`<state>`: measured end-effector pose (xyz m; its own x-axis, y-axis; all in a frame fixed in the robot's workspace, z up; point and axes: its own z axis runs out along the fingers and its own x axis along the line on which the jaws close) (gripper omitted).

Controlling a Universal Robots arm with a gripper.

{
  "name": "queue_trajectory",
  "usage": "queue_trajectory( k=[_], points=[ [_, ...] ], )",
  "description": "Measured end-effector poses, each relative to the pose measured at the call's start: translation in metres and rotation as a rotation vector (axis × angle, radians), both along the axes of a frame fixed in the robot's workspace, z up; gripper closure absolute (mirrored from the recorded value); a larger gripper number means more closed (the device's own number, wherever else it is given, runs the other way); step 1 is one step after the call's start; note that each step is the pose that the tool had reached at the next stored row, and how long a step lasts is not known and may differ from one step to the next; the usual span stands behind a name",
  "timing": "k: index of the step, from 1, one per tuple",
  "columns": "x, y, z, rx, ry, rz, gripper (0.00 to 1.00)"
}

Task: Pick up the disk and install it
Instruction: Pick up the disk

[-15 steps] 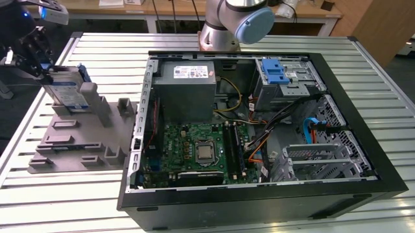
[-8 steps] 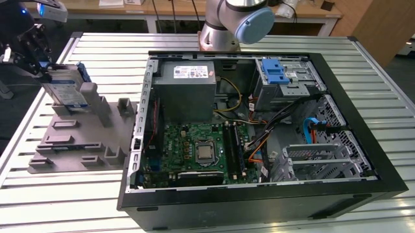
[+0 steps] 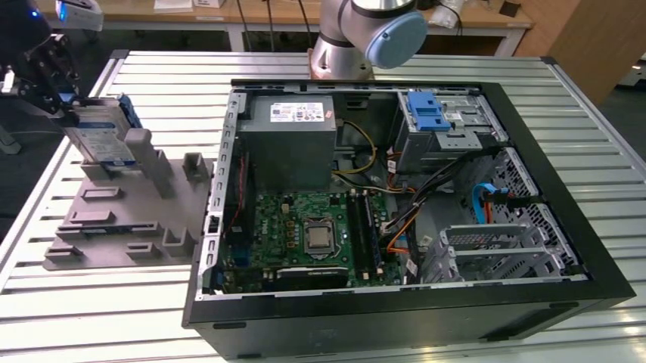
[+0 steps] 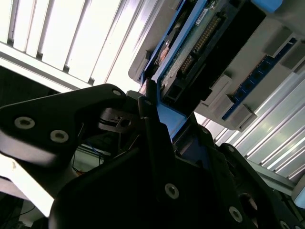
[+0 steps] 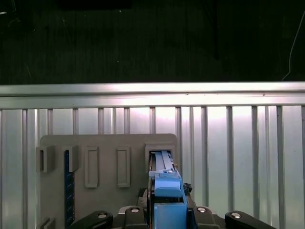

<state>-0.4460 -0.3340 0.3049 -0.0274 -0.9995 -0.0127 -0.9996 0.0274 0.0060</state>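
Disk clamped at the fixture

The arm [image 3: 355,34] reaches to the exterior view's left, where the gripper [image 3: 63,106] points down, its fingers [image 4: 151,125] closed on the blue rail of the disk [image 3: 104,138]. The disk stands on edge at a slot of the grey fixture [image 3: 111,223]; whether it is clear of the slot cannot be told. The open computer case [image 3: 404,329] lies just beside the fixture, on the slatted table [image 3: 111,314]

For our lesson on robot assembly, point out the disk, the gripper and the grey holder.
disk [image 3: 101,144]: exterior view, on its labelled face.
gripper [image 3: 63,106]: exterior view, midway between its fingertips, at the disk's upper edge.
holder [image 3: 106,227]: exterior view, on its bare flat base.
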Motion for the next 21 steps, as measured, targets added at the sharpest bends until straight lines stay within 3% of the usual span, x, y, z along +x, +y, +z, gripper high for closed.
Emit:
queue_trajectory(
  k=[21],
  points=[
    [0.0000, 0.0000, 0.0098, -0.0001, 0.0004, 0.000, 0.64]
  ],
)
